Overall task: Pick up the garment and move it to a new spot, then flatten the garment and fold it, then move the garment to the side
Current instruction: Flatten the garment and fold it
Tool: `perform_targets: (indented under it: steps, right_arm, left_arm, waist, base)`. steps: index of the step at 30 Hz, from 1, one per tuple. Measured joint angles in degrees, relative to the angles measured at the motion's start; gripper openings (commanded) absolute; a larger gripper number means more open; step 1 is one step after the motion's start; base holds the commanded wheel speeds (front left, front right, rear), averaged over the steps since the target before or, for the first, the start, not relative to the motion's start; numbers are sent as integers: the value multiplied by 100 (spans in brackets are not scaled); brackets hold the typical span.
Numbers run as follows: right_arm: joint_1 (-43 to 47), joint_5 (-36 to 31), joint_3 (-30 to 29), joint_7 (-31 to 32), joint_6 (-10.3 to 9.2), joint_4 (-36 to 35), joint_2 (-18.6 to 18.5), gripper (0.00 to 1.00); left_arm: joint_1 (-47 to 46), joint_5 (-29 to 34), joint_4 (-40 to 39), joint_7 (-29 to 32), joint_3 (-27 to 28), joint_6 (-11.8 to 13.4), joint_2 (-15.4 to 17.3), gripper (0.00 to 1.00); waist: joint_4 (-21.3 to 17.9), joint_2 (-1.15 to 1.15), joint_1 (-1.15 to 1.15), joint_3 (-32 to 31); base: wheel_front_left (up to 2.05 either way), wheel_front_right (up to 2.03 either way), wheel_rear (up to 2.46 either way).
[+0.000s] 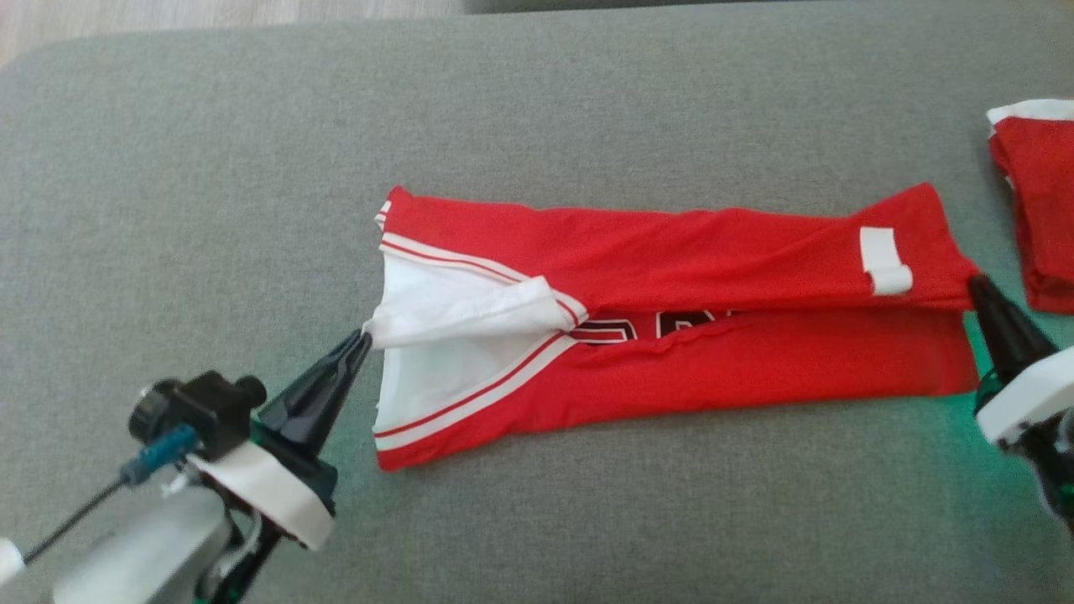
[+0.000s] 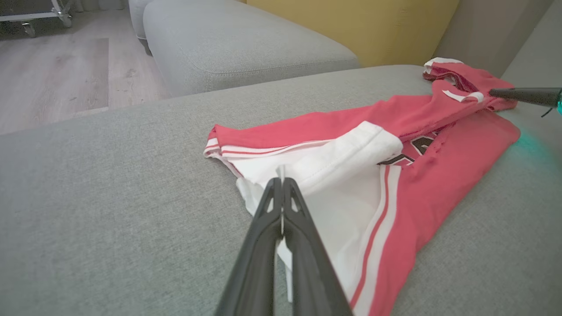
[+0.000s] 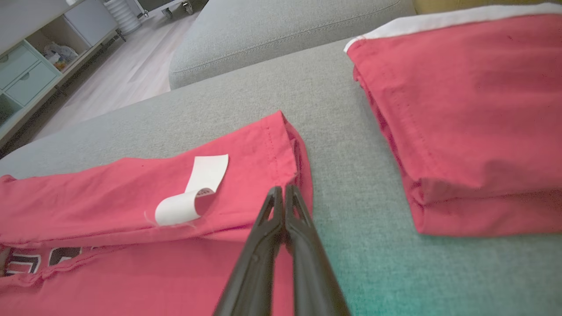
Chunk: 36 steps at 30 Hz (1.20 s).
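Red, white-trimmed garment (image 1: 713, 243), soft and limp, lies half-folded on the grey cushion (image 1: 537, 520), left gripper (image 1: 359, 342) pinching its white edge, right gripper (image 1: 977, 287) clamped on the hem corner, both judged sound holds.

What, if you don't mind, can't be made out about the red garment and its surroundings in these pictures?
Black lettering on the garment: head view, mostly covered by its own folded-over cloth.
Second red garment: head view, cut off by the right edge.
Print on the white label: right wrist view, too small and curled over.
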Motion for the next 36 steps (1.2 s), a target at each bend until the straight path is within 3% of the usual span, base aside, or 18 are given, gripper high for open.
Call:
perform_targets:
  steps: [3, 4, 5, 6, 10, 14, 16, 19, 21, 26, 35, 36]
  right_arm:
    - [182, -53, -132, 1, 0, -68, 159, 0]
    - [242, -86, -175, 4, 0, -66, 198, 18]
    - [309, -108, -226, 5, 0, -64, 240, 52]
    - [369, -115, -297, 5, 0, -60, 286, 100]
    - [555, -202, -662, -157, 0, -26, 475, 100]
    - [836, -301, -1058, -309, 0, -33, 678, 100]
    - [1003, -370, -1260, -349, 0, -40, 810, 100]
    - [1127, -568, -1549, -339, 0, 70, 1000, 100]
    - [1111, -790, -1798, -289, 0, 244, 1090, 100]
    - [954, -1243, -2381, -175, 0, 706, 1366, 100]
    - [636, -1660, -2689, 465, 0, 1221, 1527, 100]
    - [635, -1660, -2691, 523, 0, 1236, 1529, 64]
  left_arm:
    - [287, -7, -1, 0, 224, 77, -185, 0]
    - [391, -5, -2, 0, 305, 81, -260, 17]
    - [486, -8, -1, 0, 367, 93, -343, 77]
    - [581, -26, 10, 0, 434, 111, -425, 100]
    - [896, 34, 33, 0, 1029, 280, -795, 100]
    - [1172, 493, -3, 0, 1745, 571, -1251, 100]
    - [1432, 866, -122, 0, 2151, 809, -1536, 100]
    - [1929, 1639, -486, -1, 2894, 1405, -2004, 100]
    - [2257, 2020, -760, -1, 3256, 1616, -2315, 100]
    - [2866, 3006, -1103, -1, 3429, 1719, -2694, 100]
    - [3158, 3995, -1240, -1, 3441, 1717, -2829, 100]
    - [3165, 4024, -1240, -1, 3442, 1704, -2842, 100]
  waist:
    - [-41, 0, 0, -62]
    - [-50, 0, 0, -74]
    - [-53, 0, 0, -85]
    - [-52, 0, 0, -94]
    - [-34, 0, 0, -163]
    - [4, 0, 0, -286]
    - [29, 0, -1, -363]
    - [87, 0, -1, -462]
    - [162, 0, -1, -503]
    - [441, 0, 0, -576]
    - [878, 0, 0, -634]
    - [900, 0, 0, -632]
  base:
    - [0, 0, 0]
    - [0, 0, 0]
    - [0, 0, 0]
    - [0, 0, 0]
    - [0, 0, 0]
    - [0, 0, 0]
    - [0, 0, 0]
    - [0, 0, 0]
    - [0, 0, 0]
    - [0, 0, 0]
    - [0, 0, 0]
    - [0, 0, 0]
